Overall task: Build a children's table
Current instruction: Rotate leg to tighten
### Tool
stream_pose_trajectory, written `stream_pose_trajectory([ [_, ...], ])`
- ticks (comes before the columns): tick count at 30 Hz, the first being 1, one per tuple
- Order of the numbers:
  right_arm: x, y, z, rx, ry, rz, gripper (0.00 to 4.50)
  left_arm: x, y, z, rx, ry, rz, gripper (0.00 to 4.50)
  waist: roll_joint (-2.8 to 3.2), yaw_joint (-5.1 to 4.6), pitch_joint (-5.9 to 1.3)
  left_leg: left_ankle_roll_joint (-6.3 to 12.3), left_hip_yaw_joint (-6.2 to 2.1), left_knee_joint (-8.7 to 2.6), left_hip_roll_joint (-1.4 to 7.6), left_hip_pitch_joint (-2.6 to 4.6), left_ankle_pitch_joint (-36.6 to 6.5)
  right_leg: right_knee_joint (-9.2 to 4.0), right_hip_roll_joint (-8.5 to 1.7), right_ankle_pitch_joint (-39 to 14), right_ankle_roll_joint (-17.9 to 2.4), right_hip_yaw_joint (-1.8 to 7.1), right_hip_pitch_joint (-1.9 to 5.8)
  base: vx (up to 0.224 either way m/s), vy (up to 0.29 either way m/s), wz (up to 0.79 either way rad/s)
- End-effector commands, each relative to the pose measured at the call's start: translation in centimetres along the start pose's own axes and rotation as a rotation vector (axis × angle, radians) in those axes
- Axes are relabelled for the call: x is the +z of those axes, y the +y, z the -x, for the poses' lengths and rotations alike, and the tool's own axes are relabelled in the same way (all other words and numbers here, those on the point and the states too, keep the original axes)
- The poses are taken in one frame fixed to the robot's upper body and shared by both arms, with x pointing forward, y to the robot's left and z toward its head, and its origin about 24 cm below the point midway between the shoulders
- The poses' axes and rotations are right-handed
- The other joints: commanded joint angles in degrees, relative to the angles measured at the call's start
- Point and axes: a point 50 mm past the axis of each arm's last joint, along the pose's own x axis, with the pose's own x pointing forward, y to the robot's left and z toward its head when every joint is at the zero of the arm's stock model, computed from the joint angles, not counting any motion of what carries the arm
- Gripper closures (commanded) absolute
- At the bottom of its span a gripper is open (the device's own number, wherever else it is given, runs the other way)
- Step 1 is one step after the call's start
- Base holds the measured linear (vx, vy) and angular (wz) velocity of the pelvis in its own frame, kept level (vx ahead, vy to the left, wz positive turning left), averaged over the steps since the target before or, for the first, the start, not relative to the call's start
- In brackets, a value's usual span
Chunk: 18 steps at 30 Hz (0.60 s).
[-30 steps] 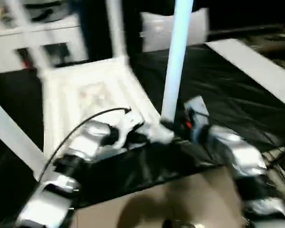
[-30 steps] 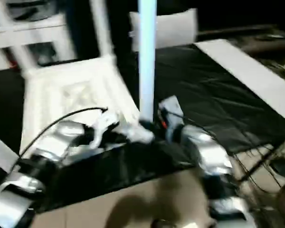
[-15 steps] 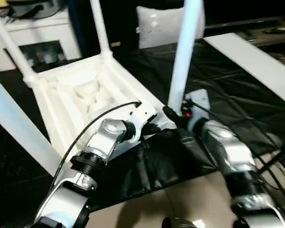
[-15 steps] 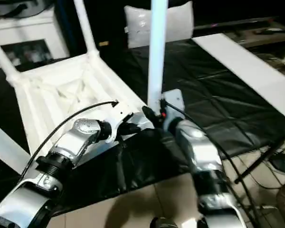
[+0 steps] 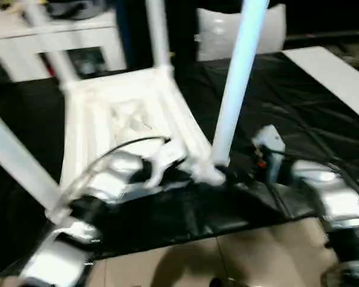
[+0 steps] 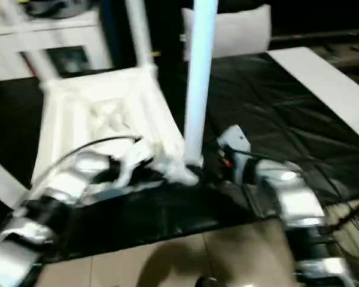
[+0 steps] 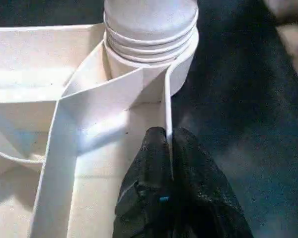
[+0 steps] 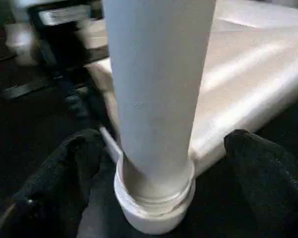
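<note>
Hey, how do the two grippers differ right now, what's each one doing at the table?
The left gripper is shut, pinching a thin rib wall of the table top; the right gripper is open, its fingers apart on either side of the near leg without touching it. The left grips the top's edge; the right sits at the leg's base by the socket. Both work at the same near corner.

Silver forearms [image 5: 329, 197], black claw fingers [image 7: 188, 163], seemingly black cable [image 5: 128, 145]

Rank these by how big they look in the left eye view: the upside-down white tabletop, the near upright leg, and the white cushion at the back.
1. tabletop, covers the most area.
2. near upright leg, long but slim; closest to the camera, which flatters it.
3. white cushion, farthest away and partly hidden behind that leg, so its real size is unsure.
</note>
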Motion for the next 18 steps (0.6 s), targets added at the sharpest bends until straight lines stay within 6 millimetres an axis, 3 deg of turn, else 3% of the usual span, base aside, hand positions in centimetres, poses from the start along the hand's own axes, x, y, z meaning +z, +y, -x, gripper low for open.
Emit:
stream_pose_trajectory([
  [1,0.3,0.5,0.0,0.105,-0.007,0.003,0.14,1.1,-0.8,-0.7,-0.152,-0.003,-0.103,4.50,-1.06,0.03,-4.30,5.80,-0.01,-4.20,1.77,-0.13,-8.7,-4.36,-3.27,-23.3,-2.3,3.83,4.02,0.000,0.000,0.00],
  [2,0.2,0.7,0.1,0.141,0.003,-0.001,0.31,1.0,-0.9,-0.7,-0.180,0.008,-0.109,4.50,-0.97,0.73,-4.47,5.97,0.08,-4.22,2.06,0.26,-7.6,-4.06,-3.26,-21.3,-3.4,4.19,3.67,0.000,0.000,0.00],
  [4,0.1,0.9,0.0,0.183,0.015,-0.006,0.31,1.0,-1.0,-0.5,-0.217,0.017,-0.122,4.50,-1.00,1.46,-4.62,6.37,0.04,-4.25,2.25,0.03,-5.7,-3.29,-3.29,-17.9,-5.1,4.56,3.87,0.000,0.000,0.00],
  [5,0.1,1.0,0.0,0.206,0.020,-0.014,0.45,1.1,-1.1,-0.5,-0.232,0.021,-0.126,4.50,-1.47,1.88,-4.66,6.50,0.18,-4.24,2.32,0.16,-5.0,-3.10,-3.33,-16.7,-5.9,4.76,3.77,0.000,0.000,0.00],
  [6,0.1,1.1,-0.1,0.229,0.024,-0.019,0.66,1.1,-1.1,-0.4,-0.247,0.023,-0.132,4.50,-1.33,2.25,-4.62,6.57,0.19,-4.28,2.24,-0.01,-4.5,-2.84,-3.38,-16.6,-6.3,4.83,3.94,0.000,0.000,0.00],
  [10,0.0,1.5,-0.3,0.301,0.046,-0.039,0.93,1.4,-0.9,-0.3,-0.272,0.031,-0.156,4.50,-1.45,3.30,-4.55,5.90,0.40,-4.30,2.17,0.14,-4.7,-3.16,-3.49,-18.8,-5.7,4.86,3.89,0.000,0.000,0.00],
  [18,-0.2,1.7,-0.5,0.357,0.067,-0.076,1.53,1.3,-0.7,-0.1,-0.278,0.037,-0.167,4.50,-1.62,3.33,-4.44,4.60,0.50,-4.32,1.82,0.07,-6.1,-3.96,-3.30,-23.2,-3.2,4.51,3.89,0.000,0.000,0.00],
])
